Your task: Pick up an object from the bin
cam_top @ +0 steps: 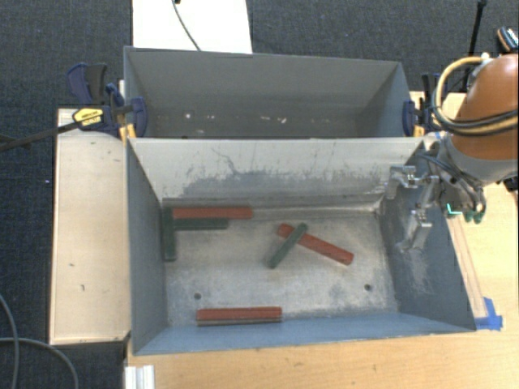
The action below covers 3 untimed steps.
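Note:
My gripper (413, 217) hangs over the bin's right sloping wall, high above the floor, and nothing shows between its fingers. Nearest to it, in the middle of the floor, a red flat bar (318, 245) lies slanted with a dark green bar (286, 246) crossing over its left end. Both sit well to the left of the gripper and below it.
At the back left a red bar (211, 213) lies along the wall with a dark green L-shaped piece (170, 232) against it. Another red bar (238, 315) rests flat near the front wall. The arm with its orange cover stands past the right rim.

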### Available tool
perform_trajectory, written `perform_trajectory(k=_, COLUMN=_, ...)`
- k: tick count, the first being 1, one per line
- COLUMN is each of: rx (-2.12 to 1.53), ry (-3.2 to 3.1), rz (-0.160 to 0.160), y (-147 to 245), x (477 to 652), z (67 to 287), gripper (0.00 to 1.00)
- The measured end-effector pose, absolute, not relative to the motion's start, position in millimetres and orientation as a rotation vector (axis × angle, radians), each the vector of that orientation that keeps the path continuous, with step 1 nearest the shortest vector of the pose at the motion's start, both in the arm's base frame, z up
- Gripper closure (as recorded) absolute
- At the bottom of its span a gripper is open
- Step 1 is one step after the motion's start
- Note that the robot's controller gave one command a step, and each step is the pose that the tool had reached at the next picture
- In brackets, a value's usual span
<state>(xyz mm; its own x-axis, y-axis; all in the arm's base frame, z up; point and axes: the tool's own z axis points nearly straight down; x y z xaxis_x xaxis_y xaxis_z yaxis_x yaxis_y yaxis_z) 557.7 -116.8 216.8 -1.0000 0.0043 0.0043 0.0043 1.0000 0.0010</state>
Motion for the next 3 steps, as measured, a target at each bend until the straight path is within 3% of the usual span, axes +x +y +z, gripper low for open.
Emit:
perform_trajectory(k=1, rx=-0.138, ry=-3.133, rz=-0.004, y=-69.7, x=549.5, z=77.7, gripper=0.0)
perform_trajectory(k=2, rx=-0.078, ry=-3.15, rz=0.002, y=-68.4, x=519.7, z=197.2, gripper=0.0)
perform_trajectory(k=3, rx=-0.087, ry=-3.137, rz=-0.001, y=-58.1, x=559.4, z=66.2, gripper=0.0)
